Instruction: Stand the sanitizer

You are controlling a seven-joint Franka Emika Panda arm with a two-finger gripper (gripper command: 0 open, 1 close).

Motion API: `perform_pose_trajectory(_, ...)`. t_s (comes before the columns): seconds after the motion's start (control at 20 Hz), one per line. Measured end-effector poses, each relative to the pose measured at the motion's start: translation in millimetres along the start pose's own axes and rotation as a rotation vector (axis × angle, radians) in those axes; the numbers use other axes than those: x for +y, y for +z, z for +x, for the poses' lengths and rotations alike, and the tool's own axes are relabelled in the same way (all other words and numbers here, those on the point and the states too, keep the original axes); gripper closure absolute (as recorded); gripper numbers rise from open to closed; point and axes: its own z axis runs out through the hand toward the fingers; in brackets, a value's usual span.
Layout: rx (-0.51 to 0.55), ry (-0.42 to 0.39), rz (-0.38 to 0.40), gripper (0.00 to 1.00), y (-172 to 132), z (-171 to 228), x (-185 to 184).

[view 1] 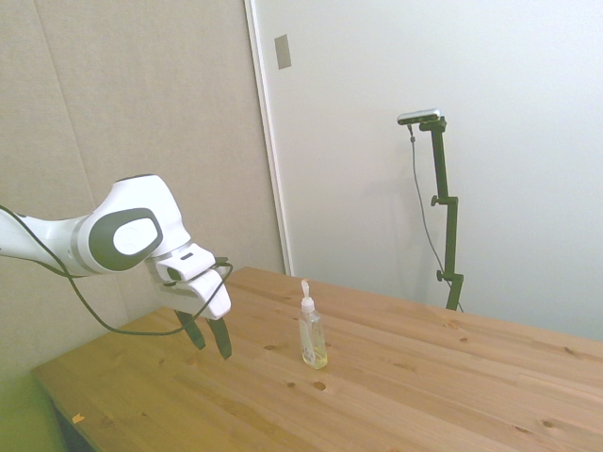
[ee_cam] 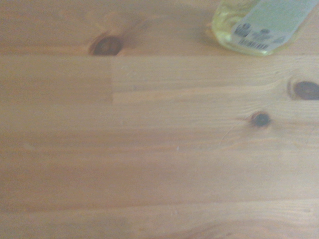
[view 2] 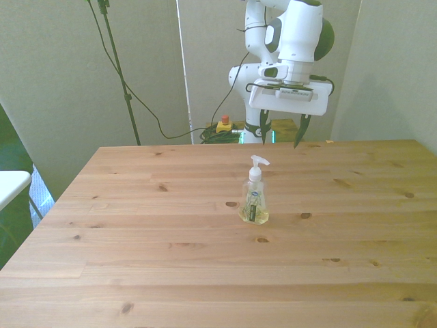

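The sanitizer (view 1: 312,336) is a slim clear bottle of yellowish liquid with a white pump top. It stands upright on the wooden table (view 1: 396,395), near the middle in the front view (view 2: 255,200). Its base and white-green label show in the wrist view (ee_cam: 264,22). My gripper (view 1: 209,337) hangs open above the table, off to the left of the bottle in the side view and apart from it. In the front view the gripper (view 2: 280,132) sits behind the bottle near the table's far edge, with nothing between its fingers.
Dark knots mark the table planks (ee_cam: 106,46). Cables and a small yellow device with a red button (view 2: 223,126) lie on a wooden stand behind the table. A white object (view 2: 10,186) pokes in at the front view's left edge.
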Motion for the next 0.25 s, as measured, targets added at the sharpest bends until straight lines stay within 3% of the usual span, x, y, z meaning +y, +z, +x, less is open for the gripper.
perform_pose_trajectory(0.25, -0.067, -0.067, -0.009, 0.0, -4.4, -24.8, 13.5)
